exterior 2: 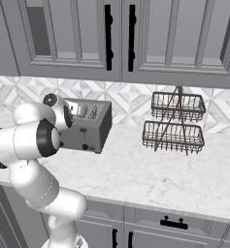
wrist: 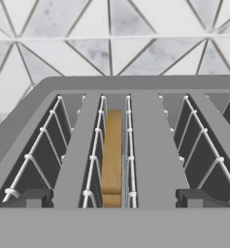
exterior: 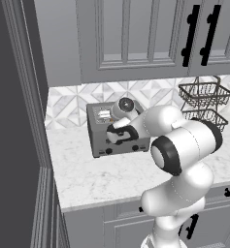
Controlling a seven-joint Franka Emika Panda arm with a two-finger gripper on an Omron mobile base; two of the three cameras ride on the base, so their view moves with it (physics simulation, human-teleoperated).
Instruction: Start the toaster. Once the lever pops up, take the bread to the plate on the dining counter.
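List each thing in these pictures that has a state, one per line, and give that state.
toaster: upright on the wall counter, one slot loaded.
bread: standing on edge, sunk in the second slot from the left in the hand view.
gripper: fingertips spread wide above the toaster, holding nothing.
cabinet doors: closed.
wire baskets: empty.

Two-tier dark wire basket rack point(exterior 2: 175, 122) standing on the white marble wall counter point(exterior 2: 150, 179), near the backsplash and to the right. Backsplash point(wrist: 111, 41) tiled in grey and white triangles. Grey panelled upper cabinets point(exterior 2: 121, 36) overhead, fitted with long black vertical handles point(exterior 2: 108, 36). Grey lower cabinets point(exterior: 126, 218) beneath the counter, also with black handles point(exterior 2: 172, 223). Tall dark grey panel point(exterior: 14, 145) at the counter's left end.
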